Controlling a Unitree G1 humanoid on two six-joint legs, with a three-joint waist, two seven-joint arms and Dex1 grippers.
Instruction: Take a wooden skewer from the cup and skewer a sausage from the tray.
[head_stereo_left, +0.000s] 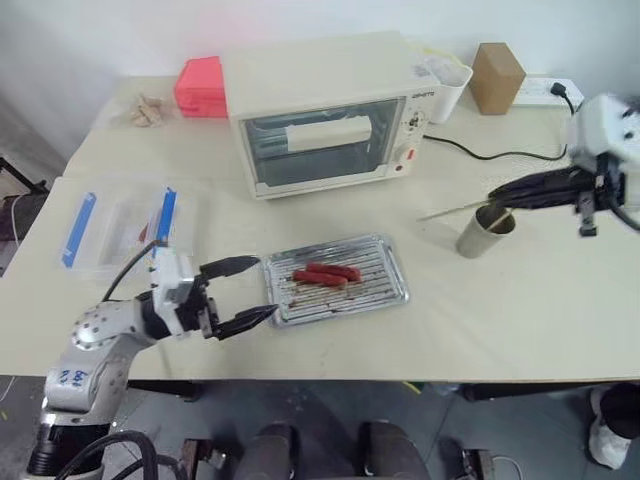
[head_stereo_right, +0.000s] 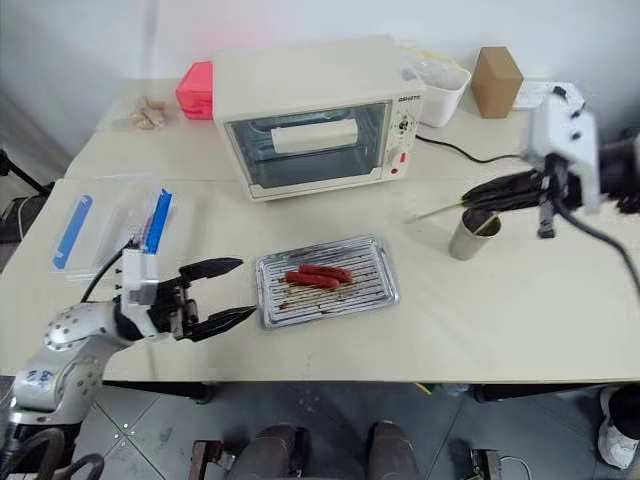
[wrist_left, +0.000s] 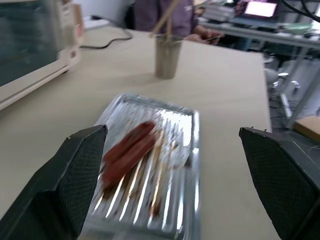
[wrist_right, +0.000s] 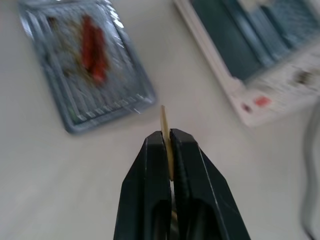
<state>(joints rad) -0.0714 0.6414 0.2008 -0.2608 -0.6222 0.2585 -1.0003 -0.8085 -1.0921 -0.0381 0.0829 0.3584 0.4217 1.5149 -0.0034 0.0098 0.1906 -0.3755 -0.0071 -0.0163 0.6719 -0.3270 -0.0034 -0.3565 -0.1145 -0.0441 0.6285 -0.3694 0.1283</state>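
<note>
Looking down over the table (head_stereo_left: 520, 320), we saw the right gripper (head_stereo_left: 492, 194) above the cup (head_stereo_left: 484, 231), its two black fingers pressed together on the wooden skewer (head_stereo_left: 452, 210). The skewer stuck out past the fingertips to the left, lying nearly level, with its free end hanging over bare tabletop between the oven and the cup. From the right wrist camera we could see a short pale length of it poking out between the shut fingers (wrist_right: 150, 175). At least one more stick leaned in the cup, seen from the left wrist camera.

We found the tray (head_stereo_left: 385, 290) near the front edge of the table, in front of the oven and well apart from the cup. Two red sausages (head_stereo_left: 327, 274) lay side by side on its ridged bottom, touching or nearly so, toward the middle-left of the tray.

The left gripper (head_stereo_left: 245, 291) hung just beside the tray's left end, pointing at it roughly level, with its fingers spread wide and nothing between them. We could not tell whether the lower fingertip touched the tray's rim.

Further left sat a clear plastic box (head_stereo_left: 120, 225) with blue clips. On the oven's left we noted a red box (head_stereo_left: 200, 85), and on the oven's right a white tub (head_stereo_left: 445, 85), a brown box (head_stereo_left: 497, 76) and a power strip (head_stereo_left: 548, 92), whose black cable (head_stereo_left: 480, 153) ran across the table toward the oven.
</note>
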